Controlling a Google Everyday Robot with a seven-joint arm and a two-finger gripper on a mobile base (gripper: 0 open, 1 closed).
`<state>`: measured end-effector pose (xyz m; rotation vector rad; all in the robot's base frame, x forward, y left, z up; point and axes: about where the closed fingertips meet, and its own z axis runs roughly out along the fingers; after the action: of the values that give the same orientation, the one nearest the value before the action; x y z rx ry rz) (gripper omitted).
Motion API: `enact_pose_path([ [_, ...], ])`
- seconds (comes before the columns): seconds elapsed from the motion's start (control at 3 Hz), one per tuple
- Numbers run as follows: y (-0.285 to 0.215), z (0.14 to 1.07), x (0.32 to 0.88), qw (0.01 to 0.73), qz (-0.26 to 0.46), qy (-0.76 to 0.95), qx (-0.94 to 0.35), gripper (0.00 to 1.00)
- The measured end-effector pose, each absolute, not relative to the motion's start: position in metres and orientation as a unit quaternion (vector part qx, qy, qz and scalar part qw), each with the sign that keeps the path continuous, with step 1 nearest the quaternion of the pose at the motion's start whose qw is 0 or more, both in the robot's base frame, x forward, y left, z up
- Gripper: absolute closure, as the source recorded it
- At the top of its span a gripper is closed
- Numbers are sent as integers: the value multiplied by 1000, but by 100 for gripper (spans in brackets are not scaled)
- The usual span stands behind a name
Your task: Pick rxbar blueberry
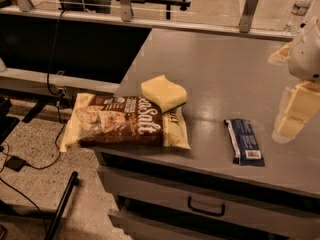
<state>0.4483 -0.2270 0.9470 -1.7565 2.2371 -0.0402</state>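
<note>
End effector [294, 115] above the desk [225, 64] at the right edge of view, empty and spread open. The rxbar blueberry [245, 141] lies flat just to its left, near the desk's front edge. Judged to be the approach step: the next move calls for centring over the bar and descending.

1. The gripper [292, 118] hangs at the right edge, which cuts part of it off, just right of the rxbar blueberry [245, 141].
2. The rxbar blueberry's label print is too small to read.
3. The yellow sponge [164, 93] hides part of the chip bag's [120, 121] lettering.
4. The water bottle's top is within view.
</note>
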Motion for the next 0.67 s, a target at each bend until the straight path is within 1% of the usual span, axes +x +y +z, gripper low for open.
enact_pose_path([
  [0.67,-232,896,452,126,-7,747,-652,0],
])
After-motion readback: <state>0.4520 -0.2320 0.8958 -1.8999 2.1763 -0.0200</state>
